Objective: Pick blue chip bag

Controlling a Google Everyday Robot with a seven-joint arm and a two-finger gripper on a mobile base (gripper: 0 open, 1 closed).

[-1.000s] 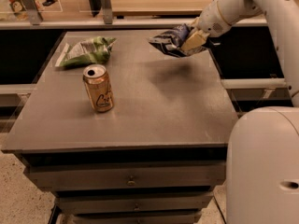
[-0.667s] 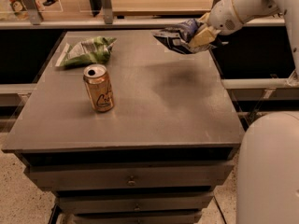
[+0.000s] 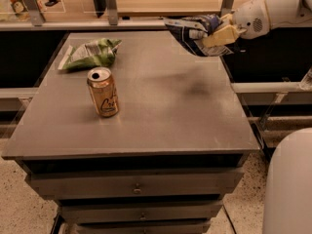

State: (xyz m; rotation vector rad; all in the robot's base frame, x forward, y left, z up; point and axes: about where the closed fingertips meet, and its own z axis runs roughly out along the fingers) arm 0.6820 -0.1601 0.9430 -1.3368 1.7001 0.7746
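The blue chip bag (image 3: 191, 33) is a dark blue wrinkly foil bag with white and silvery patches. It hangs in the air above the far right part of the grey table (image 3: 161, 116), clear of the surface, with its shadow on the tabletop below. My gripper (image 3: 218, 31) comes in from the upper right on the white arm and is shut on the bag's right end, its cream fingers (image 3: 220, 35) clamping the foil.
A gold drink can (image 3: 103, 91) stands upright left of centre. A green and white snack bag (image 3: 91, 53) lies at the far left. The table has drawers below. A wooden counter with metal posts runs behind. The robot's white body (image 3: 290, 184) fills the lower right.
The gripper has lifted the blue chip bag higher above the table, a little farther to the right. The can and the green bag have not moved.
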